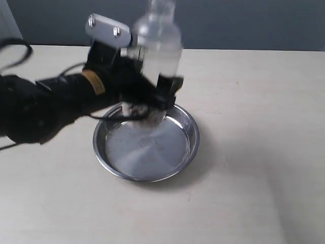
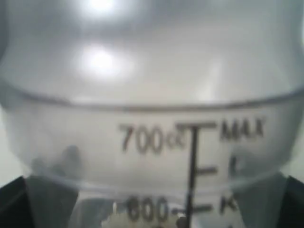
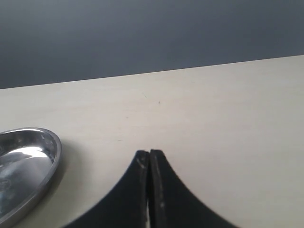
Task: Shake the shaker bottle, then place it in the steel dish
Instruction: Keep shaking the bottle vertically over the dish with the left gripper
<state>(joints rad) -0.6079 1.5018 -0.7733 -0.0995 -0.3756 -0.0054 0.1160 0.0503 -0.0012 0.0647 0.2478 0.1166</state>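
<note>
The clear shaker bottle (image 1: 158, 48) is held upright in the air above the far rim of the steel dish (image 1: 175, 152). Its domed top and cap reach the frame's top edge, and its picture is motion-blurred. My left gripper (image 1: 152, 96) is shut on the bottle's lower body, with brown and white grains showing just below the fingers. In the left wrist view the bottle (image 2: 152, 95) fills the frame, with 700 cc, MAX and 600 marks readable. My right gripper (image 3: 149, 154) is shut and empty over bare table, beside the dish (image 3: 47, 161).
The left arm (image 1: 45, 107) with its cables stretches in from the left above the tan table (image 1: 254, 127). A dark grey wall (image 1: 244, 23) stands behind the table's far edge.
</note>
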